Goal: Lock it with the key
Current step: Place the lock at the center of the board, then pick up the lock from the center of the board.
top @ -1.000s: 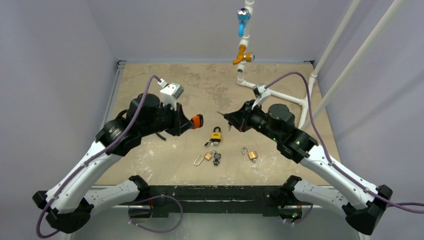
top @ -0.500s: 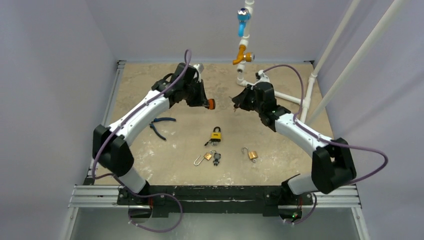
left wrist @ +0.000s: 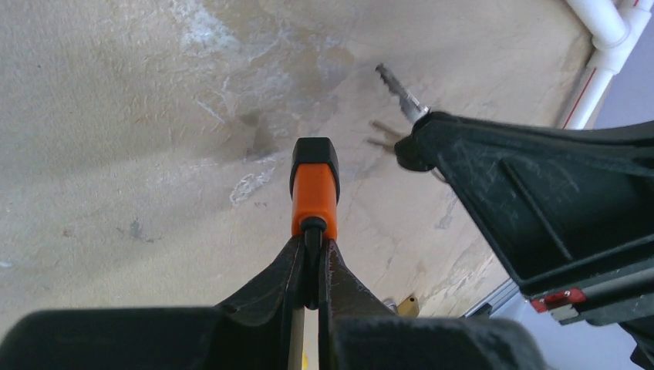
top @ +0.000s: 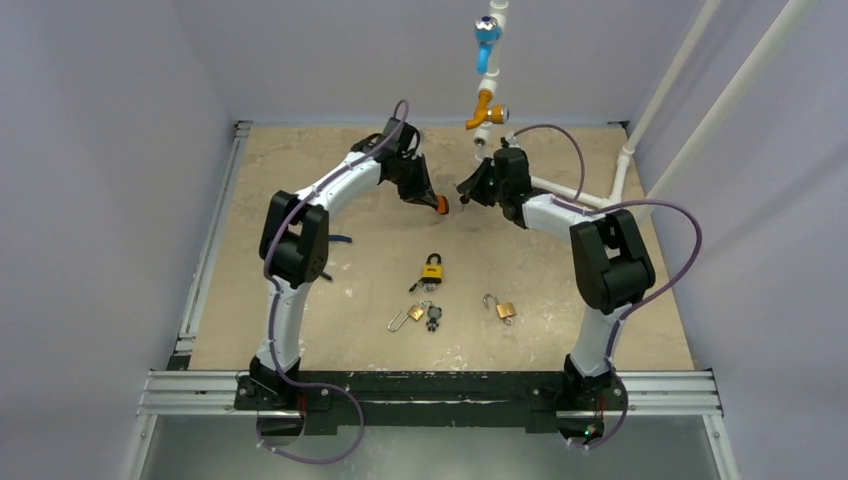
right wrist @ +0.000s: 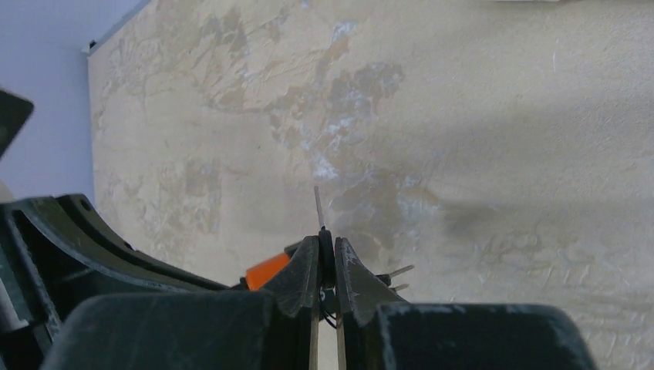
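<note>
At the left of the bench (top: 280, 165), blue-handled pliers (top: 338, 239) lie partly hidden behind the left arm (top: 300, 225). That arm reaches to the far middle. There the left gripper (left wrist: 311, 248) has its fingers (left wrist: 271, 284) pressed tight on a narrow part at the near end of an orange lock (left wrist: 315, 193) with a black cap. The lock points away from the wrist and is held off the surface.

Just right of it, not touching, is a silver key (left wrist: 400, 87), its toothed blade aimed up and away in the left wrist view. The right gripper (right wrist: 325, 250) pinches the key's head between its own fingers. From the right wrist the blade shows edge-on as a thin line, with the orange lock peeking out at the lower left.

Nearer the arm bases, well apart from both grippers, lies a brass padlock (top: 414, 313) with its shackle swung open. A dark key bunch (top: 432, 318) is just beside it and a yellow-and-black padlock (top: 432, 268) sits behind them. A second open brass padlock (top: 503, 309) lies to the right.

Toward the far right stands white pipework (top: 560, 190) carrying an orange valve (top: 484, 110) and a blue valve (top: 487, 35).
</note>
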`<state>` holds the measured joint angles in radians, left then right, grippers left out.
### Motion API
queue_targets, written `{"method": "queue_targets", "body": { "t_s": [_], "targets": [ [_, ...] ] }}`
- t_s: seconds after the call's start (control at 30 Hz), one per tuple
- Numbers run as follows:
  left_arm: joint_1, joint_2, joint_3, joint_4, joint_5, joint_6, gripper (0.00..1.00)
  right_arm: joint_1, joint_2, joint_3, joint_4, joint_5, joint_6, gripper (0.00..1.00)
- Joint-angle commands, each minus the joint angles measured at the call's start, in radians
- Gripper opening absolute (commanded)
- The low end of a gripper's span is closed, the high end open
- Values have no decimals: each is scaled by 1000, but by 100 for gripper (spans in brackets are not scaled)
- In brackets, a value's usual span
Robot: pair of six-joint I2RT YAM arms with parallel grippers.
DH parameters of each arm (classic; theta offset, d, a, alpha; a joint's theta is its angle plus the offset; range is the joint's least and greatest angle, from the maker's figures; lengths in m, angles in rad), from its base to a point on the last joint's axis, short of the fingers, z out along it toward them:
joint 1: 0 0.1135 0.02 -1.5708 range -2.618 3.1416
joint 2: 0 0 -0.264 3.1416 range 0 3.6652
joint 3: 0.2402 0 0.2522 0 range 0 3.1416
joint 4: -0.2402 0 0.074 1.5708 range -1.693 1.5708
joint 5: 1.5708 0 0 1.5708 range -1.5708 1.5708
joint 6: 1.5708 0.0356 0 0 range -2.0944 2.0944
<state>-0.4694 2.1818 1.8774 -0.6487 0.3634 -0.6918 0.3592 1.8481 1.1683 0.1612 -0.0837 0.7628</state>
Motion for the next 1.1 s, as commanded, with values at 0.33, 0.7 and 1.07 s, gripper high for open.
{"method": "queue_targets", "body": {
  "t_s": [0.33,0.7,1.07],
  "targets": [
    [47,67,79,31,157,-43,52,-20,161,125,22,-37,29,42],
    [63,-281,-86,-33,-54,79,79,-10,-96,-4,-108,33,-61,82],
    [22,-825,-646,97,-58,98,80,282,-442,-262,-214,244,-46,85]
  ]
}}
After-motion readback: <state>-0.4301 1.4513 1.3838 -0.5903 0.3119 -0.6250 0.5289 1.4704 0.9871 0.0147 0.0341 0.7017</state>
